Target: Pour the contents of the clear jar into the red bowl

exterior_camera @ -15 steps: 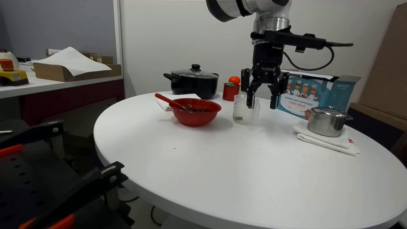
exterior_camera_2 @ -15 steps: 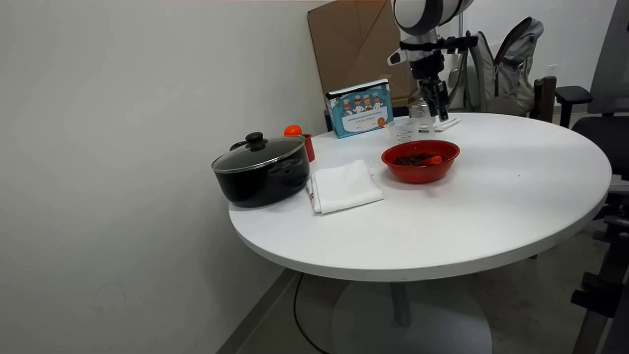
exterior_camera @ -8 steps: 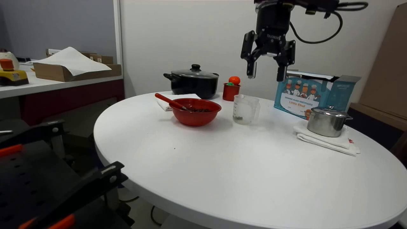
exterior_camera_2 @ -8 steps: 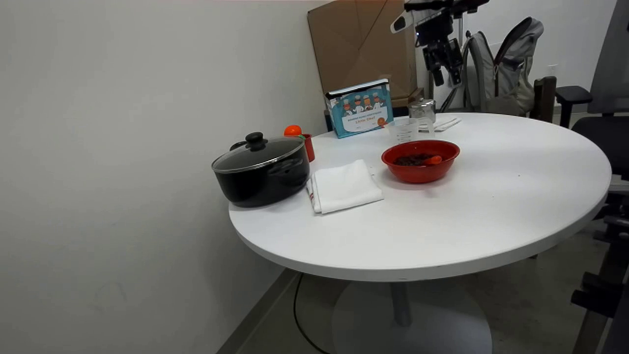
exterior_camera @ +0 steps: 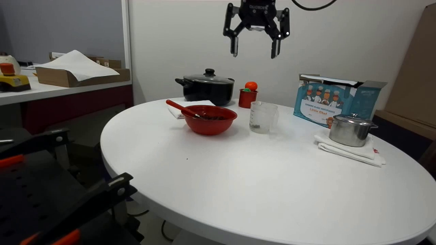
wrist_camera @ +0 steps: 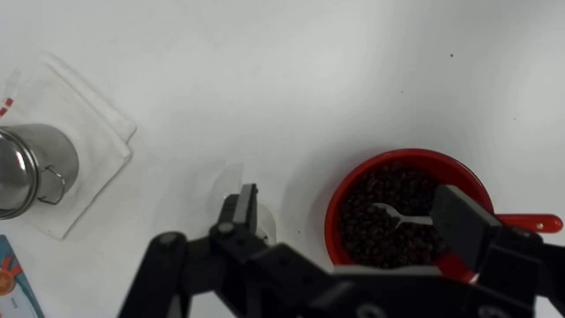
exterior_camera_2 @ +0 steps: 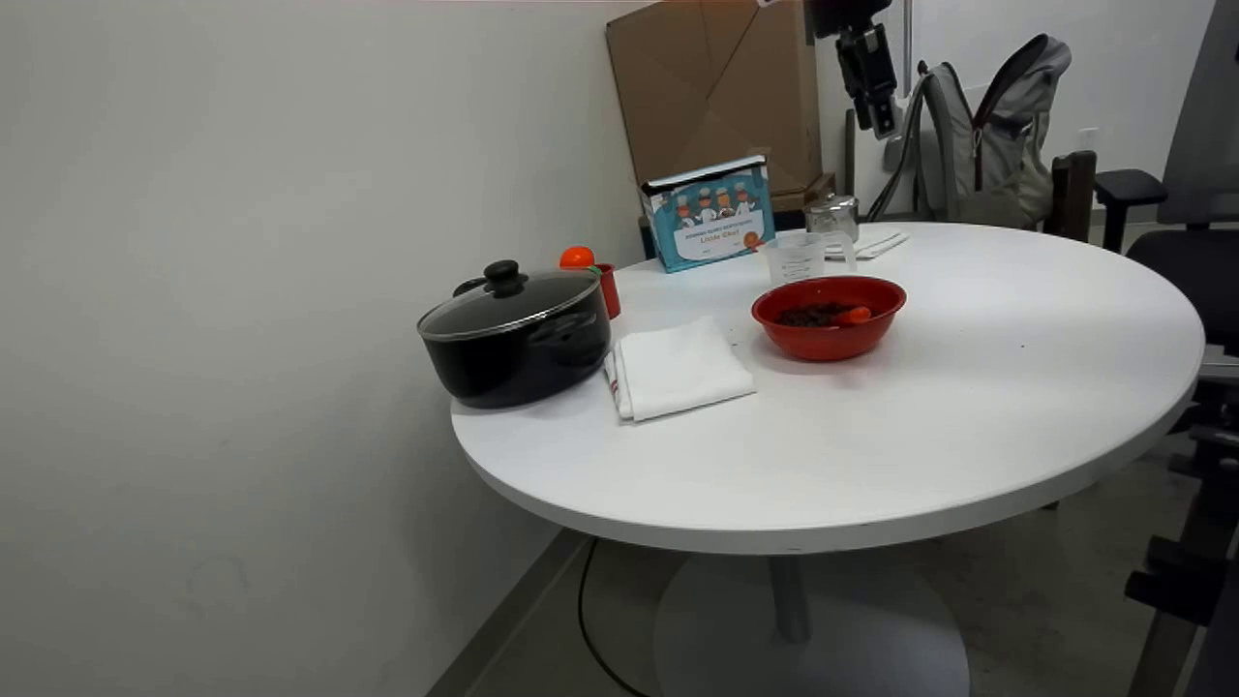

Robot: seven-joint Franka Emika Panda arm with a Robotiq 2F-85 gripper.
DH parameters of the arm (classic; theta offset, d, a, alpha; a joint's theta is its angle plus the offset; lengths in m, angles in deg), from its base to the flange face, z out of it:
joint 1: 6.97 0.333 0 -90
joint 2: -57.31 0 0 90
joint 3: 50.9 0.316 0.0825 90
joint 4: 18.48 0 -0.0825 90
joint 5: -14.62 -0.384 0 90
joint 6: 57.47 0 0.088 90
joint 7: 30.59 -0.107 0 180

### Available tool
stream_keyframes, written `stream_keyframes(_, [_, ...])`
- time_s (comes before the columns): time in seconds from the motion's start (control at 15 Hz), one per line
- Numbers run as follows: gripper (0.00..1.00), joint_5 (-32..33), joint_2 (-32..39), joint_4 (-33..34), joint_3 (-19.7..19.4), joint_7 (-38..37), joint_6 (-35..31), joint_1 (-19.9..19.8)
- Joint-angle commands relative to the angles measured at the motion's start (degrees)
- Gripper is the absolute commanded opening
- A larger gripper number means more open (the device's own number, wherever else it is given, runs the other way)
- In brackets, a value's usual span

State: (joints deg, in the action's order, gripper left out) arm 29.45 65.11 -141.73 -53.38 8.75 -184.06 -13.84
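The clear jar (exterior_camera: 263,119) stands upright on the white table with a small dark residue at its bottom. It also shows behind the bowl in an exterior view (exterior_camera_2: 796,261). The red bowl (exterior_camera: 208,126) is beside it, full of dark beans, with a red-handled spoon (exterior_camera: 182,108) in it. It also shows in an exterior view (exterior_camera_2: 829,339). My gripper (exterior_camera: 254,55) is open and empty, high above the table. In the wrist view one finger partly hides the jar (wrist_camera: 267,221) and the other overlaps the bowl (wrist_camera: 333,212).
A black lidded pot (exterior_camera: 208,91), a red canister (exterior_camera: 246,99) and a blue box (exterior_camera: 320,102) stand at the back. A shiny metal pot (exterior_camera: 349,132) sits on a folded white cloth (exterior_camera: 347,152). Another white cloth (exterior_camera_2: 682,368) lies near the bowl.
My open gripper has risen from beside the jar to high above the table, then shifted toward the bowl's side. The jar and bowl have not moved.
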Motion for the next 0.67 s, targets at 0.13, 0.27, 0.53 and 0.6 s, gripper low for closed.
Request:
stream_keyframes(0.13, [1.0, -7.2, -7.4, -0.9, 1.6, -16.9, 8.7, 3.6])
stream_keyframes(0.27, [1.0, -10.2, -8.9, 0.5, 2.1, -22.7, 11.4, 4.6])
stream_keyframes(0.53, [1.0, -10.4, -9.6, 0.9, 2.5, -27.1, 11.1, 5.6])
stream_keyframes(0.6, [1.0, -10.8, -10.3, 1.1, 2.9, -29.2, 11.7, 6.1])
